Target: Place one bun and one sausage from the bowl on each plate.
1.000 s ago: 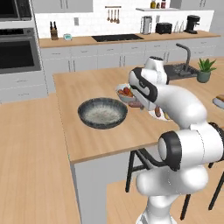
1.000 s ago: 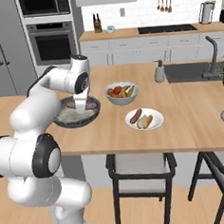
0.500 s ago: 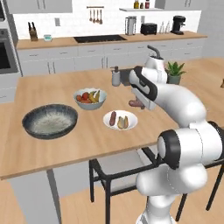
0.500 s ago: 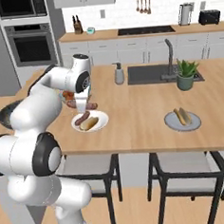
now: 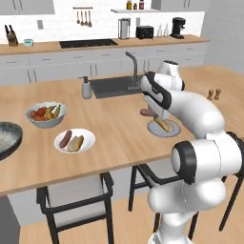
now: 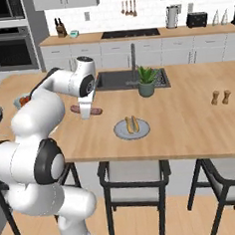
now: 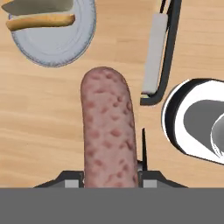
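Note:
My gripper is shut on a reddish-brown sausage and holds it a little above the counter, just left of the grey plate. A bun lies on that plate. In the hand view the sausage runs up from between my fingers, with the grey plate and its bun at the upper left. The white plate carries a sausage and a bun. At the far left edge the dark bowl shows in part.
A pale bowl of fruit stands behind the white plate. The sink with its tap and a soap dispenser lie further back. A potted plant and two shakers stand on the counter. Stools line the front edge.
The base has driven right along the counter, so both base views shifted from the dark bowl to the grey plate. The sausage stayed in my gripper throughout.

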